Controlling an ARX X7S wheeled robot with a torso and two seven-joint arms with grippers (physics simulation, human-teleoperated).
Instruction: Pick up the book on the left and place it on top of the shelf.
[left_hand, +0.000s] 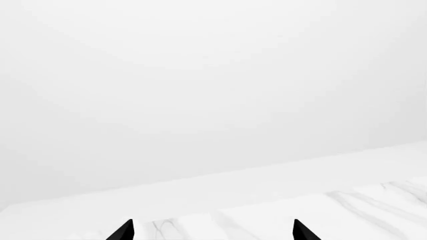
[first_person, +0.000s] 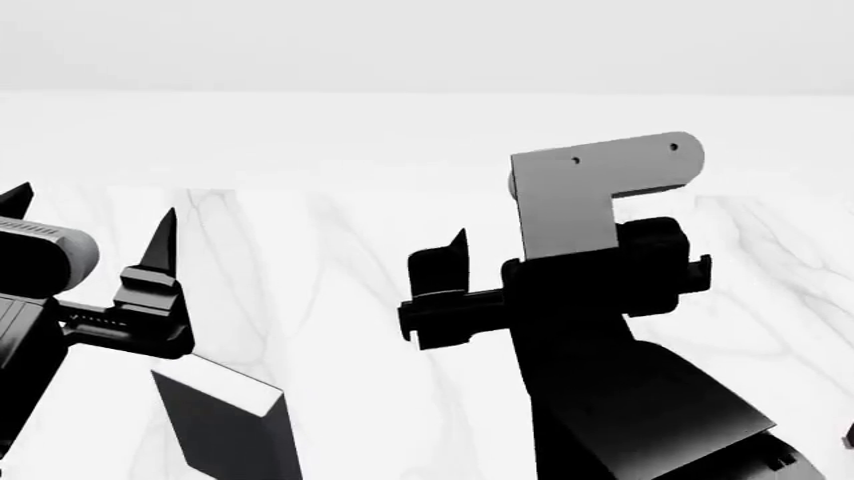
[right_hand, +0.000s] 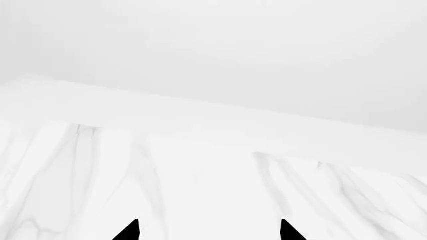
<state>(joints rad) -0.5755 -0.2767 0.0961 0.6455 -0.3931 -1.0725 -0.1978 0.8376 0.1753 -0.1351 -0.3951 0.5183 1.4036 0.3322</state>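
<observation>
My left gripper (left_hand: 213, 231) is open, its two black fingertips wide apart over white marble, and it holds nothing. In the head view it is at the left edge (first_person: 88, 215). My right gripper (right_hand: 209, 231) is also open and empty. In the head view (first_person: 527, 235) one fingertip (first_person: 459, 240) shows and the other is hidden behind a grey bracket (first_person: 587, 195). A dark slab-shaped object (first_person: 220, 420) sits at the bottom left, just below my left gripper. I cannot tell whether it is the book. The shelf is out of view.
The white marble tabletop (first_person: 334, 290) with grey veins runs to a far edge against a plain white wall (first_person: 427, 45). My right arm's black body (first_person: 627, 400) fills the lower right of the head view.
</observation>
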